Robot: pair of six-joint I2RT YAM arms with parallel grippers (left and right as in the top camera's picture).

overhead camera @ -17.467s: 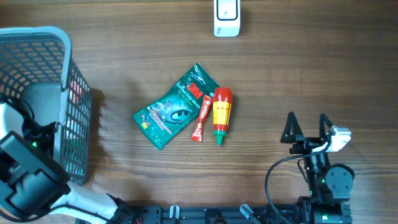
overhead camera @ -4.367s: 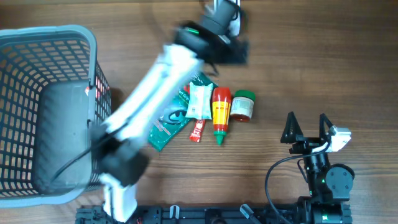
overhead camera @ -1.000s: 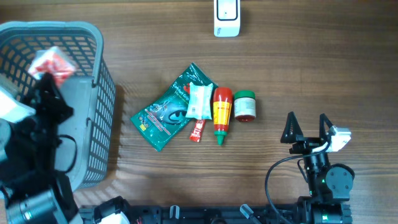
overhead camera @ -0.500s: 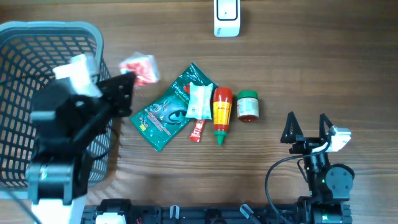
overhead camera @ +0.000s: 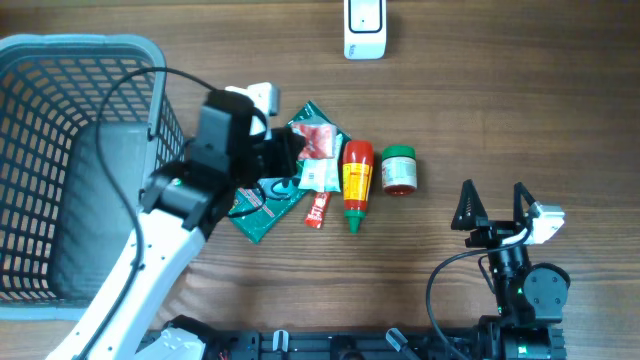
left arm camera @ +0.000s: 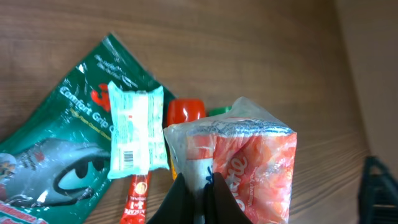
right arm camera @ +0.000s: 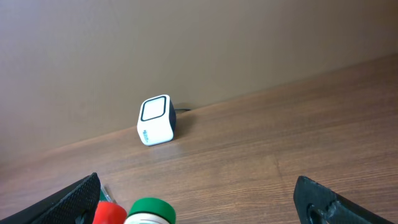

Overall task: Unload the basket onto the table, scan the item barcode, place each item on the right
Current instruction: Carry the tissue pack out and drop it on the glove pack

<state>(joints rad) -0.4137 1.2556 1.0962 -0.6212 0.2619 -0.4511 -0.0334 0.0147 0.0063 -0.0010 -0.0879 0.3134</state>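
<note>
The left hand [overhead camera: 289,152] was closed on a red-and-white packet [overhead camera: 318,138], which was pinched by one edge between the two fingers [left arm camera: 186,198] and held above the row of goods at the middle of the bench [overhead camera: 500,90]. In the left wrist view the packet [left arm camera: 242,163] was seen with its crimped seam uppermost. Its print was too blurred to be read, and no side could be told for a barcode.

Below it, a green pouch [overhead camera: 252,195] was laid flat, with its long axis running from 1 to 7 o'clock. A small white sachet [overhead camera: 322,174] was rested on the pouch's 3 o'clock edge, and a thin red stick sachet [overhead camera: 319,208] was placed just at 6 o'clock of that sachet. A red-and-yellow sauce bottle [overhead camera: 357,182] was laid beside them at 3 o'clock, nozzle towards 6 o'clock. A green-lidded jar [overhead camera: 397,170], apparently on its side, was set just at 3 o'clock of the bottle.

The white scanner [overhead camera: 364,28] was stood at 12 o'clock on the bench, well apart from the held packet. A grey mesh basket [overhead camera: 60,75] was placed at 9 o'clock.

The right hand [overhead camera: 493,196] was parked at 4 o'clock with its fingers spread wide and nothing between them.
</note>
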